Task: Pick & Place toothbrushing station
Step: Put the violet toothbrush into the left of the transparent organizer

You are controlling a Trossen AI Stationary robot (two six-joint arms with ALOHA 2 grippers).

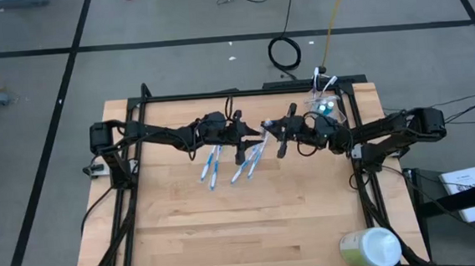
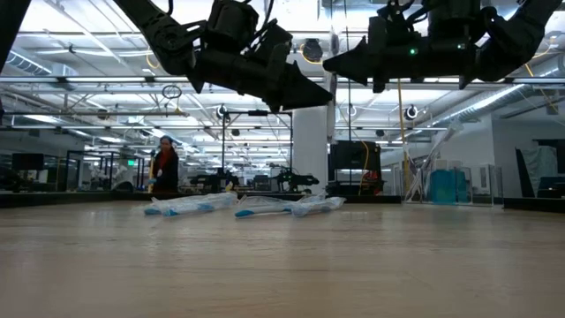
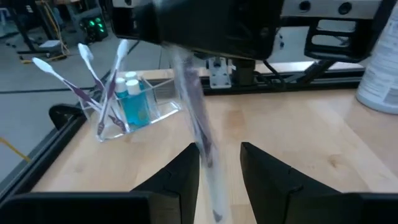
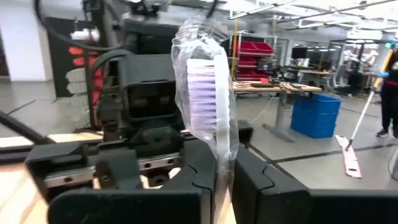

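Both arms hang above the middle of the table (image 1: 227, 226), facing each other, with one wrapped brush (image 4: 208, 93) passing between them. The right gripper (image 4: 224, 171) has its jaws together on the neck of this brush, whose purple-bristled head stands up in clear wrap just past the fingertips. The left gripper (image 3: 219, 171) has its two fingers (image 3: 186, 174) a little apart on either side of the same brush; whether they actually press it, I cannot tell. From above, the two grippers meet over the far half of the table, left (image 1: 240, 145) and right (image 1: 281, 138) just beside each other.

Below them, several more wrapped brushes (image 1: 213, 164) lie loose on the wood, blue and white, in a small scatter. From table height they show as a low row (image 2: 238, 206) well under the arms.

The clear cup (image 1: 326, 103) stands at the far right corner of the table, close to the frame rail. It holds a few purple and white brushes (image 3: 87, 74) leaning outward and white-capped teal bottles.

A large pale round container (image 1: 370, 248) lies at the near right corner. A person (image 2: 163, 165) stands far back in the room.
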